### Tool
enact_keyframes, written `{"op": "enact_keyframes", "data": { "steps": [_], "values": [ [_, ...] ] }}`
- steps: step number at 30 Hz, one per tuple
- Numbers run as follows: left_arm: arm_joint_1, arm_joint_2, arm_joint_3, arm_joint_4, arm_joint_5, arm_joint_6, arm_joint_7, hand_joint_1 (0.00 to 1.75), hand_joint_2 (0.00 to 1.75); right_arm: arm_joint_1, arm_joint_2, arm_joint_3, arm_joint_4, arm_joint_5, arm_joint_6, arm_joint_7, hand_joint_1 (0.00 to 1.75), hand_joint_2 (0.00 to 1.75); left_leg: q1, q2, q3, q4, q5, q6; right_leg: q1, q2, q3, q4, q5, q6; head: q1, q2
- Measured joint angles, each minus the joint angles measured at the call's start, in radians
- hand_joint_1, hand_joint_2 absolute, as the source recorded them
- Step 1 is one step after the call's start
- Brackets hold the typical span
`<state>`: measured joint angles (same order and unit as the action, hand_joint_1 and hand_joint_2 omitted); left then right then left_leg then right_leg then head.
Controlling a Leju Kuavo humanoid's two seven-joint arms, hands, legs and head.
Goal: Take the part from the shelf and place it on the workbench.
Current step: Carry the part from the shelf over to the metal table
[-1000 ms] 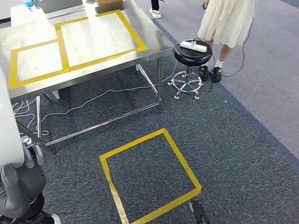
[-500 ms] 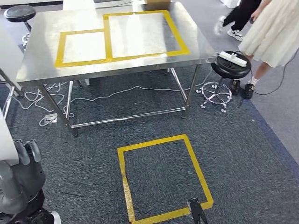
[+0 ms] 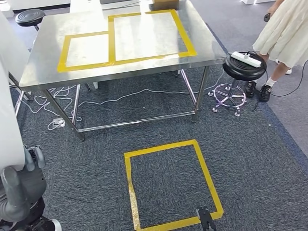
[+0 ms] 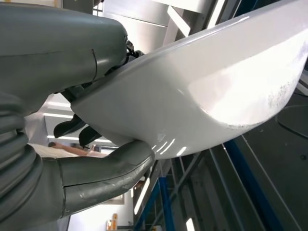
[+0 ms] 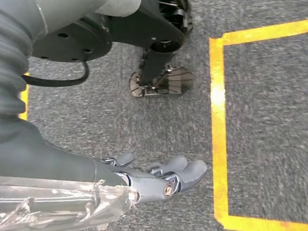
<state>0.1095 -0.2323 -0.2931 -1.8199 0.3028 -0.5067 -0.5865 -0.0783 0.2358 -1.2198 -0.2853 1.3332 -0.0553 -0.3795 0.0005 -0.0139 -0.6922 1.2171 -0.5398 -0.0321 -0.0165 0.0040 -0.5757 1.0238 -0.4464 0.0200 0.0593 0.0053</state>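
The left hand [image 4: 72, 144] grips a smooth, glossy white curved part [image 4: 203, 91], thumb under its edge, held at the robot's left side, short of the steel workbench [image 3: 36, 62]. The right hand [image 5: 152, 178] hangs over carpet, fingers apart, holding nothing.

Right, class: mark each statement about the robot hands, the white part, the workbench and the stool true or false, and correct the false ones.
1. The left robot hand grips the white part. True.
2. The part lies on the workbench. False: it is held.
3. The right robot hand holds a tool. False: it holds nothing.
4. A power strip lies on the black stool. True.
5. Yellow tape marks a square on the carpet. True.
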Motion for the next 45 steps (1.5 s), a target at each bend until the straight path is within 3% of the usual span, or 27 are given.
{"op": "enact_keyframes", "data": {
  "steps": [1, 2, 3, 6, 8, 11, 13, 15, 16, 17, 18, 21, 23, 27, 29, 31, 32, 33, 34, 36, 38, 42, 43, 45],
  "values": [
    [0.0, 0.0, 0.0, 0.0, 0.002, -0.002, -0.001, 1.75, 1.75, 0.0, 0.0, 0.0, 0.0, 0.0, -0.004, 0.005, 0.0, 1.75, 0.0, 0.0, -0.026, 0.054, -0.016, -0.001, 0.0, -0.003, 0.0, 0.0, 0.0, 0.0, 0.0, 0.0],
    [0.0, 0.001, 0.0, 0.0, 0.004, -0.003, -0.001, 1.75, 1.75, 0.0, 0.0, 0.0, 0.0, 0.0, -0.007, 0.01, 0.0, 1.75, 0.0, 0.001, -0.036, 0.074, -0.013, -0.001, 0.0, -0.004, 0.0, 0.0, 0.0, -0.001, 0.0, 0.0],
    [0.0, 0.001, -0.001, 0.0, 0.005, -0.003, -0.002, 1.75, 1.75, 0.0, 0.0, -0.001, 0.0, 0.0, -0.01, 0.013, 0.0, 1.75, 0.0, 0.001, -0.025, 0.053, 0.01, 0.001, 0.0, -0.005, 0.0, 0.0, -0.001, 0.0, 0.0, 0.0],
    [-0.001, 0.001, -0.004, 0.0, 0.008, -0.005, -0.003, 1.75, 1.75, -0.003, 0.0, -0.001, 0.0, 0.0, -0.014, 0.017, 0.0, 1.75, -0.002, 0.007, 0.078, -0.145, 0.099, 0.013, 0.002, -0.006, 0.003, 0.001, -0.002, 0.005, 0.0, 0.0],
    [-0.001, 0.0, -0.006, 0.0, 0.009, -0.005, -0.003, 1.75, 1.75, -0.004, 0.0, -0.002, 0.0, 0.0, -0.014, 0.017, 0.0, 1.75, -0.005, 0.012, 0.112, -0.216, 0.11, 0.02, 0.005, -0.006, 0.002, 0.0, -0.003, 0.015, 0.001, 0.0],
    [-0.001, 0.0, -0.007, 0.0, 0.009, -0.008, -0.006, 1.75, 1.75, -0.006, 0.0, -0.002, 0.0, 0.002, -0.021, 0.032, 0.0, 1.75, -0.004, 0.009, 0.114, -0.228, 0.113, 0.035, 0.004, -0.008, 0.001, -0.003, -0.005, 0.033, 0.002, 0.0],
    [-0.001, -0.001, -0.008, 0.0, 0.01, -0.015, -0.01, 1.75, 1.75, -0.007, 0.0, -0.002, 0.0, 0.008, -0.036, 0.06, 0.0, 1.75, 0.0, 0.008, 0.118, -0.235, 0.117, 0.045, 0.004, -0.007, -0.029, 0.06, -0.044, 0.042, 0.005, 0.0],
    [-0.001, -0.002, -0.009, 0.0, 0.006, -0.02, -0.012, 1.75, 1.75, -0.006, 0.0, -0.002, 0.0, 0.013, -0.049, 0.089, 0.0, 1.75, 0.0, 0.009, 0.118, -0.236, 0.116, 0.05, 0.005, -0.006, -0.093, 0.197, -0.11, 0.048, 0.009, 0.0],
    [-0.001, -0.002, -0.009, 0.0, -0.001, -0.02, -0.015, 1.75, 1.75, -0.005, 0.0, -0.002, -0.001, 0.014, -0.053, 0.1, 0.0, 1.75, 0.0, 0.008, 0.119, -0.236, 0.115, 0.052, 0.005, -0.006, -0.123, 0.256, -0.131, 0.05, 0.01, 0.0],
    [-0.001, -0.002, -0.009, 0.0, -0.009, -0.019, -0.019, 1.75, 1.75, -0.005, 0.0, -0.002, -0.001, 0.015, -0.056, 0.109, 0.0, 1.75, 0.0, 0.007, 0.119, -0.235, 0.115, 0.052, 0.005, -0.006, -0.138, 0.283, -0.132, 0.052, 0.01, 0.0],
    [-0.001, -0.002, -0.01, 0.0, -0.019, -0.017, -0.025, 1.75, 1.75, -0.005, -0.001, -0.002, -0.002, 0.017, -0.058, 0.115, 0.0, 1.75, 0.001, 0.006, 0.121, -0.235, 0.114, 0.051, 0.004, -0.006, -0.132, 0.267, -0.112, 0.052, 0.011, 0.0],
    [-0.002, -0.002, -0.014, 0.0, -0.035, -0.015, -0.039, 1.75, 1.75, -0.006, -0.001, -0.002, -0.004, 0.025, -0.063, 0.123, 0.0, 1.75, 0.0, 0.001, 0.126, -0.227, 0.106, 0.04, 0.001, -0.003, -0.038, 0.069, -0.013, 0.051, 0.012, 0.0],
    [-0.002, -0.001, -0.016, -0.001, -0.038, -0.014, -0.043, 1.75, 1.75, -0.007, -0.001, -0.002, -0.004, 0.028, -0.063, 0.125, 0.0, 1.75, -0.004, -0.001, 0.124, -0.221, 0.102, 0.03, 0.001, 0.003, -0.007, 0.005, 0.002, 0.041, 0.011, 0.0],
    [-0.004, 0.001, -0.023, -0.004, -0.052, -0.013, -0.043, 1.75, 1.75, -0.007, -0.001, 0.0, -0.004, 0.043, -0.067, 0.135, 0.0, 1.75, -0.001, -0.001, 0.115, -0.205, 0.087, 0.013, 0.002, 0.004, -0.008, 0.002, 0.005, 0.013, 0.008, 0.0],
    [-0.004, 0.002, -0.026, -0.005, -0.061, -0.012, -0.043, 1.75, 1.75, -0.008, -0.001, 0.002, -0.005, 0.049, -0.069, 0.141, 0.0, 1.75, 0.001, 0.002, 0.072, -0.114, 0.032, 0.003, 0.0, 0.003, -0.009, 0.001, 0.007, 0.004, 0.002, 0.0],
    [-0.005, 0.003, -0.029, -0.005, -0.063, -0.009, -0.044, 1.75, 1.75, -0.007, -0.001, 0.002, -0.005, 0.048, -0.068, 0.145, 0.0, 1.75, 0.002, 0.003, 0.004, 0.023, -0.026, -0.001, 0.0, 0.0, -0.01, 0.001, 0.006, 0.001, 0.0, 0.0],
    [-0.005, 0.004, -0.029, -0.005, -0.063, -0.007, -0.044, 1.75, 1.75, -0.006, -0.001, 0.002, -0.005, 0.047, -0.066, 0.145, 0.0, 1.75, 0.002, 0.003, -0.018, 0.064, -0.033, -0.001, 0.0, -0.001, -0.01, 0.001, 0.006, 0.0, 0.0, 0.0],
    [-0.005, 0.004, -0.03, -0.005, -0.062, -0.006, -0.044, 1.75, 1.75, -0.006, -0.001, 0.002, -0.005, 0.044, -0.064, 0.144, 0.0, 1.75, 0.002, 0.003, -0.021, 0.067, -0.02, 0.001, 0.0, -0.001, -0.01, 0.001, 0.006, 0.0, 0.0, 0.0],
    [-0.005, 0.004, -0.03, -0.005, -0.061, -0.005, -0.044, 1.75, 1.75, -0.007, -0.001, 0.001, -0.005, 0.042, -0.061, 0.142, 0.0, 1.75, 0.002, 0.003, -0.004, 0.03, 0.01, 0.004, 0.0, -0.001, -0.009, 0.001, 0.006, 0.0, 0.0, 0.0],
    [-0.005, 0.004, -0.032, -0.005, -0.057, -0.007, -0.044, 1.75, 1.75, -0.007, -0.001, 0.001, -0.005, 0.039, -0.057, 0.136, 0.0, 1.75, -0.001, 0.006, 0.063, -0.105, 0.079, 0.013, 0.001, 0.0, -0.007, 0.002, 0.005, 0.004, 0.0, 0.0],
    [-0.006, 0.004, -0.036, -0.004, -0.048, -0.014, -0.044, 1.75, 1.75, -0.007, -0.001, 0.001, -0.005, 0.039, -0.056, 0.132, 0.0, 1.75, -0.003, 0.009, 0.109, -0.2, 0.104, 0.02, 0.005, 0.0, -0.008, 0.002, 0.004, 0.013, 0.001, 0.0],
    [-0.007, 0.003, -0.04, -0.005, -0.037, -0.02, -0.043, 1.75, 1.75, -0.008, -0.001, 0.002, -0.004, 0.04, -0.055, 0.132, 0.0, 1.75, -0.003, 0.007, 0.117, -0.229, 0.108, 0.039, 0.003, -0.002, -0.013, 0.007, -0.003, 0.038, 0.004, 0.0],
    [-0.007, 0.003, -0.041, -0.005, -0.036, -0.02, -0.043, 1.75, 1.75, -0.008, -0.001, 0.002, -0.004, 0.04, -0.055, 0.132, 0.0, 1.75, -0.001, 0.008, 0.119, -0.232, 0.111, 0.045, 0.003, -0.002, -0.026, 0.035, -0.022, 0.042, 0.006, 0.0],
    [-0.007, 0.003, -0.042, -0.004, -0.033, -0.02, -0.043, 1.75, 1.75, -0.007, -0.001, 0.002, -0.004, 0.04, -0.055, 0.132, 0.0, 1.75, 0.0, 0.008, 0.121, -0.234, 0.112, 0.051, 0.004, -0.002, -0.08, 0.152, -0.084, 0.047, 0.01, 0.0]
  ]
}}
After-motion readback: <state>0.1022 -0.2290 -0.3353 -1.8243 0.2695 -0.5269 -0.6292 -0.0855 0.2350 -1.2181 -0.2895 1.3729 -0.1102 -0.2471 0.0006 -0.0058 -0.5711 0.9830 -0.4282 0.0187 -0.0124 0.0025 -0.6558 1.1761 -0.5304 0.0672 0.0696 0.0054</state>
